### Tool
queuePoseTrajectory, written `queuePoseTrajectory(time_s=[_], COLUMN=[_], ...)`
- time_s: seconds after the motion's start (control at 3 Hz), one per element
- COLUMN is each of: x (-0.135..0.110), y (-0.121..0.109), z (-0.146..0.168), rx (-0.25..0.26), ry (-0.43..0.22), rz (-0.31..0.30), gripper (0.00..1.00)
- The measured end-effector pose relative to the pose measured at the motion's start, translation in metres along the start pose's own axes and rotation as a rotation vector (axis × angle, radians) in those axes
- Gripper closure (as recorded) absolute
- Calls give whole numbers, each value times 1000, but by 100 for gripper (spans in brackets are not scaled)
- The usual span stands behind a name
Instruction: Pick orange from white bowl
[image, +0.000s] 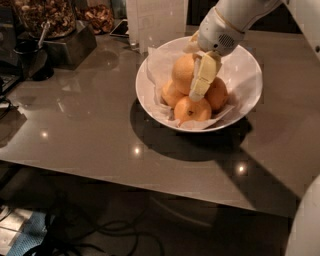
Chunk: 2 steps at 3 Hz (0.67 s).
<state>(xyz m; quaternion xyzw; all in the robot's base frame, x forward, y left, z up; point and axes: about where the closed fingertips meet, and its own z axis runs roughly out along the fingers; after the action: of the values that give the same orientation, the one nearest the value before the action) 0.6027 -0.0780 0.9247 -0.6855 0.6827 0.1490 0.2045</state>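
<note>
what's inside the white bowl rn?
The wide glossy white bowl holds crumpled white paper and the large pale orange atop three visible smaller deeper-orange ones. The gripper reaches in close beside it. The bowl bottom is hidden under fruit.

Snack counter, likely an office kitchenette.
Glossy grey countertop (90, 130), jars of nuts (42, 17), white bowl (247, 75) with gripper (202, 80) inside it.
</note>
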Motion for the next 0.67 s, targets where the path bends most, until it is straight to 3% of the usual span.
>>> queuePoseTrajectory(time_s=[0.67], x=[0], y=[0], z=[0], rx=[0], ry=[0], rz=[0], gripper=[41])
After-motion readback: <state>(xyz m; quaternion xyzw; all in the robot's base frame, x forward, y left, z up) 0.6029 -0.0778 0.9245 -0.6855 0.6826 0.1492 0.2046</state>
